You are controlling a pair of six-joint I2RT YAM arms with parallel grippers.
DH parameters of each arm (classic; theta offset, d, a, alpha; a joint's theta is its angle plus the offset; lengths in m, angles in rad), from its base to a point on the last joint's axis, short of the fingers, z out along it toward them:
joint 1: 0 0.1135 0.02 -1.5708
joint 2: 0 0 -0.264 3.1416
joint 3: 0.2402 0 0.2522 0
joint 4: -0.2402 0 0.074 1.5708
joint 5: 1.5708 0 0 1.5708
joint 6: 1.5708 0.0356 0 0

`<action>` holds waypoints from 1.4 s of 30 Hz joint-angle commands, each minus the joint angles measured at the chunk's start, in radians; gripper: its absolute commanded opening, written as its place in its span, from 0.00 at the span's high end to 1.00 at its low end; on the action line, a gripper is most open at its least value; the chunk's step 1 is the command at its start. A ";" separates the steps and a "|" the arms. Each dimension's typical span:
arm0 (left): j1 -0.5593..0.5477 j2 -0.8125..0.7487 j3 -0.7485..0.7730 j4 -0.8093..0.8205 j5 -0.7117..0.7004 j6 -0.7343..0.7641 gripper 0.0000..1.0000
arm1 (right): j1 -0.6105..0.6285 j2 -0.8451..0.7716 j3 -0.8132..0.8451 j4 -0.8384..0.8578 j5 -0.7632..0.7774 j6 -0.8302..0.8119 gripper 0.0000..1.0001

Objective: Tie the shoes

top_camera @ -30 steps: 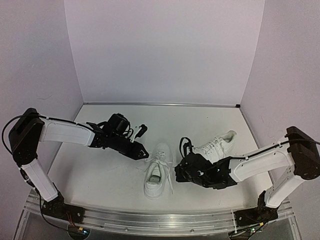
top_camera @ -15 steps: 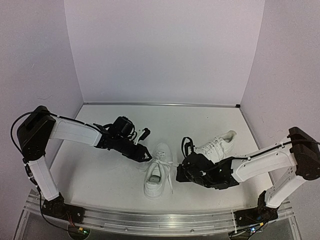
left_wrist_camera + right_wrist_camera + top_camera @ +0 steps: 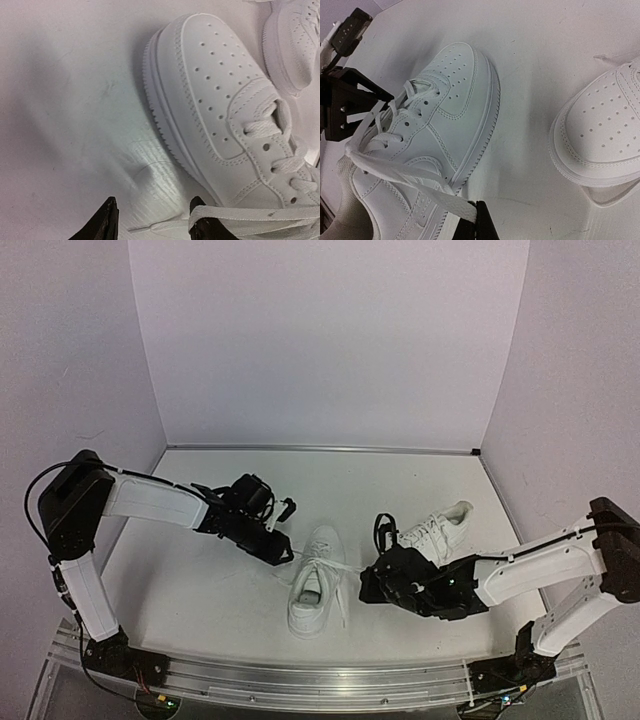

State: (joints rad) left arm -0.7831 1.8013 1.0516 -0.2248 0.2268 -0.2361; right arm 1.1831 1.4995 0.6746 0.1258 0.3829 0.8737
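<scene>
The shoe (image 3: 318,580) sits mid-frame in the top view. The right gripper (image 3: 476,220) pinches its lace (image 3: 405,172) taut; the left gripper (image 3: 155,222) stands spread just left of the shoe, with lace between its jaws. Too hard a pull could drag the shoe or slip the lace.

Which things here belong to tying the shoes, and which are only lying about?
For the job:
near shoe
far shoe
lace, pinched by the right gripper
left gripper, open

Not of the job:
table
walls
</scene>
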 commanded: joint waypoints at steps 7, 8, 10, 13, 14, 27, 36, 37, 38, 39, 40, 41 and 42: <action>-0.021 -0.096 0.062 -0.140 -0.267 0.111 0.54 | -0.006 -0.039 -0.021 -0.024 0.037 0.024 1.00; -0.021 -0.102 0.051 -0.112 -0.200 0.105 0.54 | -0.007 -0.033 -0.014 -0.024 0.031 0.019 1.00; -0.021 -0.097 0.035 -0.064 -0.103 0.067 0.54 | -0.007 -0.014 0.003 -0.024 0.021 0.014 1.00; -0.021 -0.078 0.003 0.028 0.019 -0.014 0.54 | -0.007 0.005 0.022 -0.024 0.015 0.008 1.00; -0.021 -0.074 -0.012 0.063 0.044 -0.040 0.54 | -0.007 0.007 0.023 -0.024 0.016 0.008 1.00; -0.019 -0.024 -0.004 0.043 -0.088 -0.120 0.55 | -0.007 -0.030 -0.008 -0.028 0.036 0.013 1.00; -0.020 -0.122 0.025 -0.131 -0.441 -0.017 0.57 | -0.007 -0.055 -0.025 -0.048 0.051 0.013 1.00; -0.020 -0.135 0.017 -0.113 -0.409 -0.014 0.59 | -0.005 -0.050 -0.021 -0.048 0.050 0.011 1.00; -0.020 -0.145 0.009 -0.093 -0.367 0.000 0.61 | -0.006 -0.044 -0.016 -0.049 0.050 0.007 1.00; -0.019 -0.159 -0.001 -0.071 -0.323 0.006 0.64 | -0.007 -0.035 -0.007 -0.049 0.050 0.002 1.00; -0.020 -0.166 -0.013 -0.045 -0.278 0.006 0.66 | -0.007 -0.025 -0.002 -0.050 0.048 0.000 1.00; -0.020 -0.175 -0.019 -0.027 -0.248 0.005 0.67 | -0.008 -0.019 0.007 -0.051 0.045 -0.004 1.00; -0.020 -0.180 -0.025 -0.022 -0.236 0.002 0.67 | -0.008 -0.011 0.014 -0.051 0.041 -0.009 1.00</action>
State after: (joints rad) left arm -0.8006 1.6910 1.0388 -0.3065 -0.0846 -0.2613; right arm 1.1828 1.4665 0.6582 0.1032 0.3995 0.8843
